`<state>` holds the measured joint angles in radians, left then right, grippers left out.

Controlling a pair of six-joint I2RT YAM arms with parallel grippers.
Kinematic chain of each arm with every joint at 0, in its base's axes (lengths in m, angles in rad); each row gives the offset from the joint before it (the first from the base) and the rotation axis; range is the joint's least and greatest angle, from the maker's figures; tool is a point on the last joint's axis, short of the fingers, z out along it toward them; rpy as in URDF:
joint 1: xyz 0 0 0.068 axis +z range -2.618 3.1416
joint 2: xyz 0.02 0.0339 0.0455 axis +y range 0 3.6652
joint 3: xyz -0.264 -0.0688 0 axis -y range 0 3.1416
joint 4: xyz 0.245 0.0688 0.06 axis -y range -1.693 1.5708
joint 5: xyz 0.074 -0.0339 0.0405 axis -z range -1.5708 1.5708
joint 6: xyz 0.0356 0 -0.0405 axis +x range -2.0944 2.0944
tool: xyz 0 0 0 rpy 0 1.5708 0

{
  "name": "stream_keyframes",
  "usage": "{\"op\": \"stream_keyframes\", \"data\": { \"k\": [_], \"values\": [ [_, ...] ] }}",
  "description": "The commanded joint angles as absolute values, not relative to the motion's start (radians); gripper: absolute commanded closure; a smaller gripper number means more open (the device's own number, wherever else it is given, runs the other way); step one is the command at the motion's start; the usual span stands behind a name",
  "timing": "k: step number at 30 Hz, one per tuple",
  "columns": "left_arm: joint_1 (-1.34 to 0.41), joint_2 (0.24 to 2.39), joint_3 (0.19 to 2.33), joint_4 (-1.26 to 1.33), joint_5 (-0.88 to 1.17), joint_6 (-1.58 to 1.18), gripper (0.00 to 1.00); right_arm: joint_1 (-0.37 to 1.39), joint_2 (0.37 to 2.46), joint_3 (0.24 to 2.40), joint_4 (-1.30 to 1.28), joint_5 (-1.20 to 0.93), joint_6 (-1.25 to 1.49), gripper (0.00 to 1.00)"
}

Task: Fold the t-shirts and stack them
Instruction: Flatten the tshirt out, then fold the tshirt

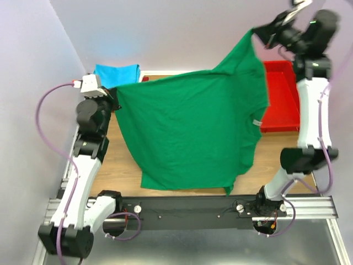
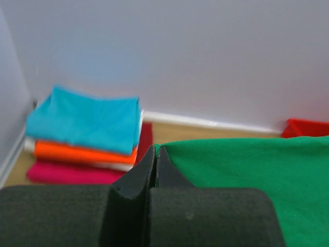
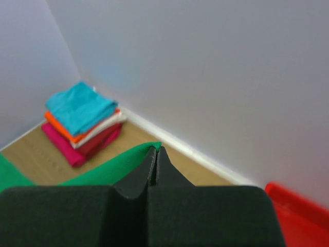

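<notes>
A large green t-shirt (image 1: 193, 130) hangs spread in the air above the table, held by two corners. My left gripper (image 1: 114, 98) is shut on its left corner (image 2: 160, 149) at mid-left. My right gripper (image 1: 259, 32) is shut on its right corner (image 3: 153, 146), raised high at the back right. The shirt's lower hem droops to the table's front edge. A stack of folded t-shirts (image 1: 117, 74) sits in the back left corner, turquoise (image 2: 87, 121) on top, then orange (image 2: 82, 153), white, dark red and magenta (image 2: 72, 173); the stack also shows in the right wrist view (image 3: 82, 121).
A red plastic tray (image 1: 280, 96) lies at the back right of the wooden table (image 1: 118, 168), partly behind the shirt. Grey walls close in the back and left sides. The arms' mounting rail (image 1: 187, 207) runs along the near edge.
</notes>
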<state>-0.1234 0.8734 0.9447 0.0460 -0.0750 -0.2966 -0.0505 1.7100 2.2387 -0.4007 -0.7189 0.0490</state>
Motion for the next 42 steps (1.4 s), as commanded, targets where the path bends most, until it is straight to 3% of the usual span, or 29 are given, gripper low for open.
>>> {"op": "stream_keyframes", "data": {
  "k": [1,9,15,21,35,42],
  "values": [
    [-0.066,0.984,0.865,0.077,-0.19,-0.426,1.0,-0.022,1.837,2.113,-0.345,-0.761,0.033,1.0],
    [-0.014,1.454,0.896,0.124,-0.12,-0.474,1.0,0.054,2.132,2.023,-0.284,-0.727,-0.04,1.0],
    [-0.009,1.639,0.963,0.156,-0.117,-0.437,1.0,0.064,2.235,2.071,-0.279,-0.687,-0.008,0.99],
    [-0.009,1.667,0.966,0.158,-0.123,-0.42,1.0,0.064,2.191,2.013,-0.278,-0.661,-0.011,1.0],
    [-0.009,1.503,0.896,0.104,-0.244,-0.428,1.0,0.058,1.915,1.752,-0.278,-0.669,-0.022,1.0],
    [-0.009,1.566,0.934,0.064,-0.224,-0.414,1.0,0.06,1.839,1.648,-0.276,-0.707,-0.006,1.0]
  ]
}}
